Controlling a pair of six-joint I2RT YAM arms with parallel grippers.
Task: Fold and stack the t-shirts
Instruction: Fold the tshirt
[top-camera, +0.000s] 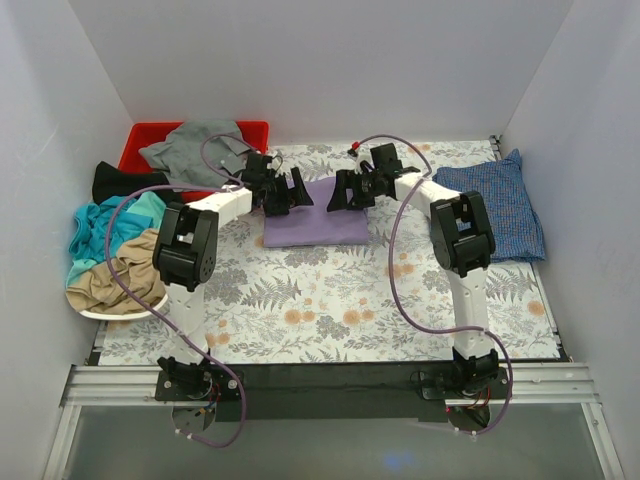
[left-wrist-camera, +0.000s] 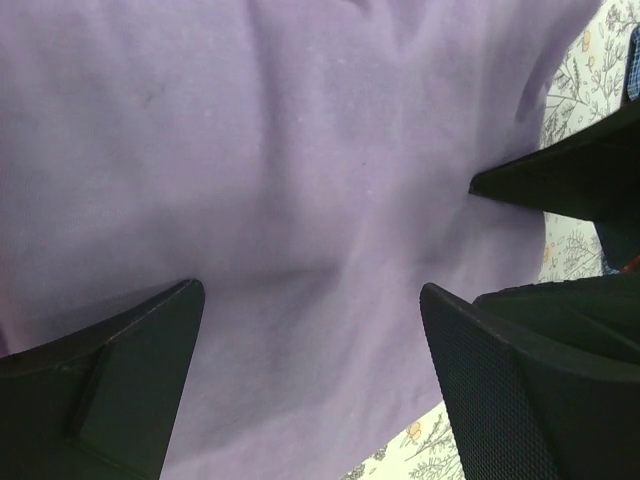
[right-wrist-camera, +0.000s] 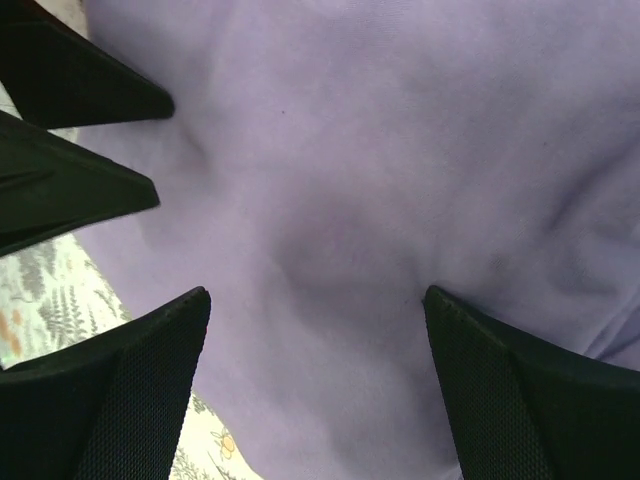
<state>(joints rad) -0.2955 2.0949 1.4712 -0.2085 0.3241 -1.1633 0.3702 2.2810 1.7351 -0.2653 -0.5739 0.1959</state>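
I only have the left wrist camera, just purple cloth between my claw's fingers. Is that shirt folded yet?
Observer: Yes. The top view shows the lavender t-shirt lying as a neat folded rectangle.
Operator: What's the right claw doing?
Observer: The right claw is open over the same shirt, pinching nothing.
Operator: Any shirts not folded?
Observer: Yes, there is a crumpled pile at the far left, with the teal t-shirt and tan t-shirt among them.

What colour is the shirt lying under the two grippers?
The shirt is plain lavender-purple, no pattern; the left wrist view shows it best.
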